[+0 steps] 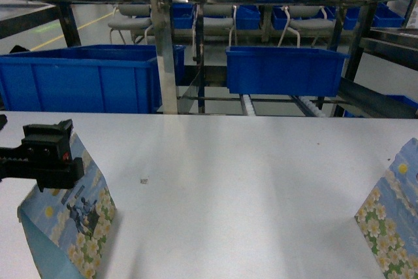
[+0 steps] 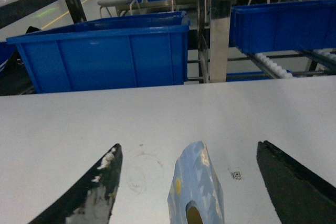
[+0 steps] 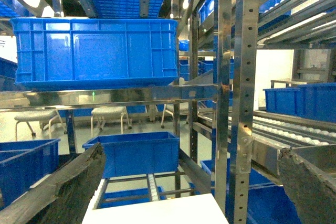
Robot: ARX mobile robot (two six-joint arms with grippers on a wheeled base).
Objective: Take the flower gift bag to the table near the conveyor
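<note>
A flower gift bag [image 1: 75,217], pale blue with white and yellow daisies, stands on the white table [image 1: 228,181] at the front left. My left gripper [image 1: 62,155] hovers at its top edge. In the left wrist view the bag's folded top [image 2: 197,182] rises between the two spread fingers [image 2: 100,187], touching neither; that gripper [image 2: 189,144] is open. A second flower gift bag [image 1: 392,217] stands at the front right edge. My right gripper [image 3: 191,148] is open and empty, facing the conveyor [image 3: 294,129] past the table corner [image 3: 157,211]. The right gripper does not show in the head view.
Large blue bins [image 1: 85,83] [image 1: 284,70] sit behind the table's far edge, on the steel frame with roller tracks [image 1: 307,104]. A steel upright [image 1: 163,37] stands at the back centre. Another upright [image 3: 231,77] is close ahead of the right gripper. A small tag [image 1: 144,180] lies on the table.
</note>
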